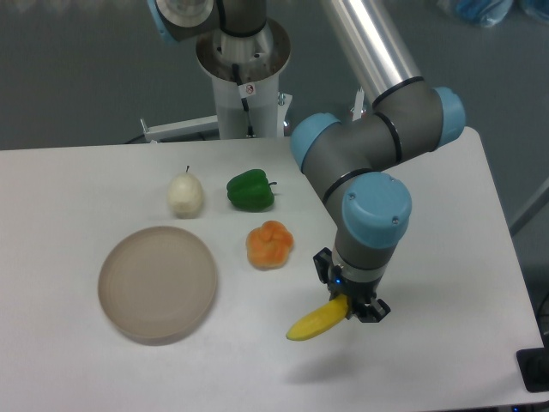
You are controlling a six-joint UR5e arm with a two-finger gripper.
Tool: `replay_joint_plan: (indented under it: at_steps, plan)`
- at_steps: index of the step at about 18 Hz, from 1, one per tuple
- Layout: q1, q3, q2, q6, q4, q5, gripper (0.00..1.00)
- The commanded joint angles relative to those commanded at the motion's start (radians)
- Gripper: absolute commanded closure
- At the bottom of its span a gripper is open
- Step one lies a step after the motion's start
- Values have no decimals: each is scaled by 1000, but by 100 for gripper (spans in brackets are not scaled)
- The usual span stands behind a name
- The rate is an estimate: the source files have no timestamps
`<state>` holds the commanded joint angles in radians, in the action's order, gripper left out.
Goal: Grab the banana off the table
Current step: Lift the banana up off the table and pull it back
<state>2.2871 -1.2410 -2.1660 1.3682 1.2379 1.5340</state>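
1. Camera view from the front: the gripper (350, 305) is clamped on one end of the banana (316, 323), whose free end juts out down and to the left of the fingers.
2. Banana hangs above the white table (446, 257), with a faint shadow below it on the tabletop.
3. Left of the gripper sit a lumpy orange fruit (269, 245), a green bell pepper (250, 190), a pale pear (185, 195) and a round tan plate (157, 283), all apart from the banana.

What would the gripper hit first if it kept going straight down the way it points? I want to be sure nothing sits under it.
Probably only bare table. The gripper, shut on the banana, points down, and nothing else shows below it, though its height is unclear.
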Motion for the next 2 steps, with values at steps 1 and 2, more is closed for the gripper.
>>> replay_joint_plan:
  at_steps: [1,2]
  plan:
    - [11,0,-5,11,0,0,100]
    - [20,2,-11,20,-2,0,100]
